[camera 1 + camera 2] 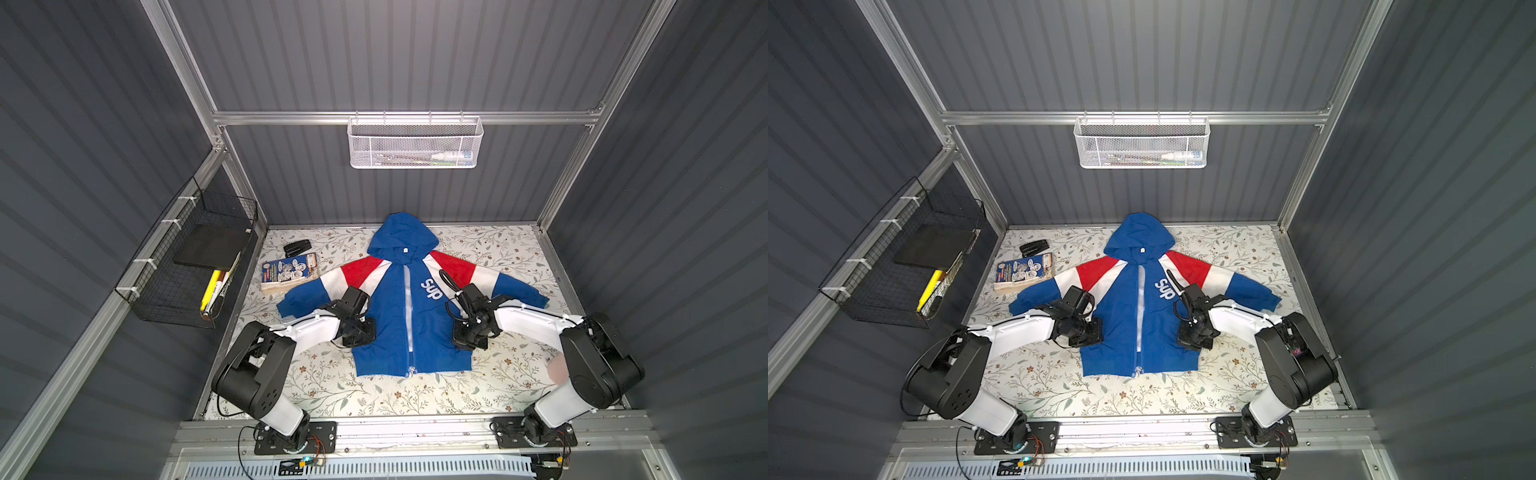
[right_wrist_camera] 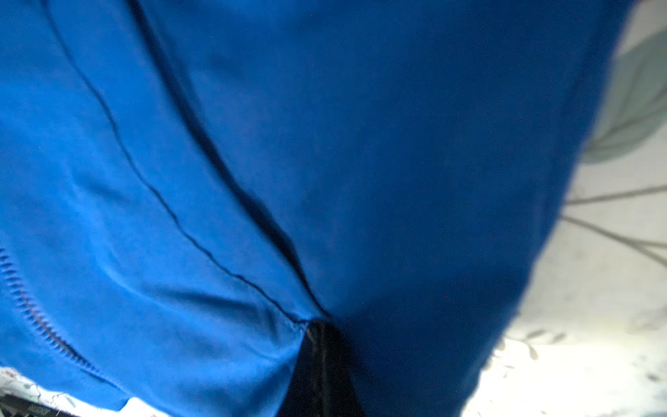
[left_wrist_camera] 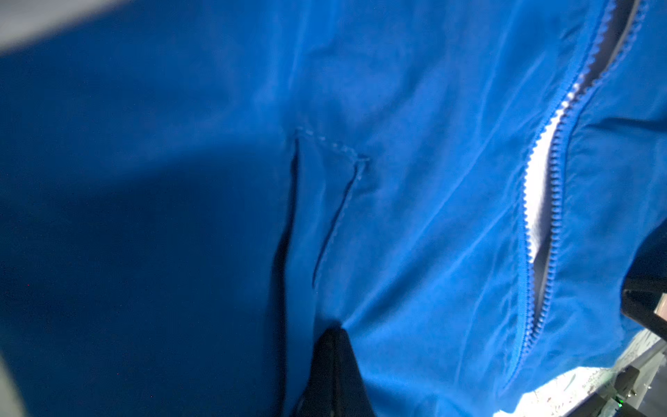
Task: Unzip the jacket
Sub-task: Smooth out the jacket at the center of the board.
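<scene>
Jacket (image 1: pixel 388 316): royal-blue, hooded, fabric; flat on bench (image 1: pixel 415 399);
Left pincer (image 3: pixel 334 346): clenched on its front panel;
Right pincer (image 2: pixel 319 335): clenched on opposite panel

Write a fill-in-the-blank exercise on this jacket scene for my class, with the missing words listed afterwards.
1. The white chest lettering on the jacket reads ____.
2. Its shoulder panels are white and ____.
3. The open zipper shows a ____ lining.
4. The left gripper and right gripper each pinch ____ fabric with shut fingers.

Missing words: sup; red; white; blue.
</scene>
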